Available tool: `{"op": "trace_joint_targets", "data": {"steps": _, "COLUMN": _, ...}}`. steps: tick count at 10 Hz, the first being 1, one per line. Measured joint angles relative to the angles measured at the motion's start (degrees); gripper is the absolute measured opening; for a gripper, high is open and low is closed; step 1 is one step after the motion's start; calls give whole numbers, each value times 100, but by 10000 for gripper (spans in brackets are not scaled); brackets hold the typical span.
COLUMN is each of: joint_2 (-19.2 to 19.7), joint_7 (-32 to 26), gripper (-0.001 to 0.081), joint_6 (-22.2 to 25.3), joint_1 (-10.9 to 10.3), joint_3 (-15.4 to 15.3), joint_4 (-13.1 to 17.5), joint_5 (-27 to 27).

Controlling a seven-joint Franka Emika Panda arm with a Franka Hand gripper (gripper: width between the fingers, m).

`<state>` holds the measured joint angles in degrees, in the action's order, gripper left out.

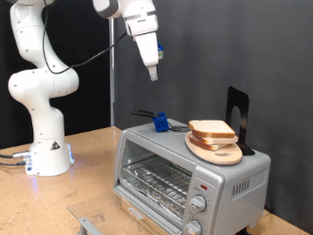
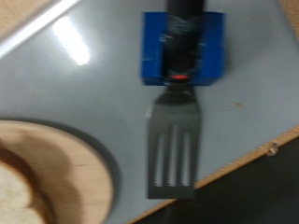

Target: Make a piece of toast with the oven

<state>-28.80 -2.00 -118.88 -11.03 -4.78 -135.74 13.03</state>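
Observation:
The piece of toast [image 1: 211, 129] is pale bread with a brown crust, lying on a round wooden board [image 1: 217, 149] on top of the oven [image 1: 186, 176]. The oven is silver-grey, its glass door [image 1: 155, 182] is open, and a wire rack shows inside. My gripper [image 1: 153, 70] hangs high in the air above the oven's top, points down, and touches nothing. Nothing shows between its fingers. The wrist view looks down on the oven's top, with the toast [image 2: 14, 196] and the board [image 2: 70, 173] at one corner. My fingers do not show there.
A blue block [image 1: 158, 121] on the oven's top holds a dark spatula [image 2: 173, 149] with a slotted blade. A black stand [image 1: 238, 116] rises behind the board. Round knobs [image 1: 199, 204] sit at the oven's front. The arm's white base [image 1: 44, 147] stands at the exterior view's left on the wooden table.

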Motion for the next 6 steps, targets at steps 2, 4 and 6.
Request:
{"op": "trace_joint_targets", "data": {"steps": 2, "joint_2": -312, "joint_7": 46, "gripper": 808, "joint_6": -1, "joint_1": -13, "joint_3": -105, "joint_4": -244, "joint_5": 168}}
{"op": "trace_joint_targets", "data": {"steps": 4, "joint_2": -460, "joint_7": 222, "gripper": 808, "joint_6": 16, "joint_1": -13, "joint_3": -174, "joint_4": -378, "joint_5": 215}}
{"op": "trace_joint_targets", "data": {"steps": 6, "joint_2": -444, "joint_7": 218, "gripper": 808, "joint_6": -167, "joint_1": 10, "joint_3": -176, "joint_4": -416, "joint_5": 205}}
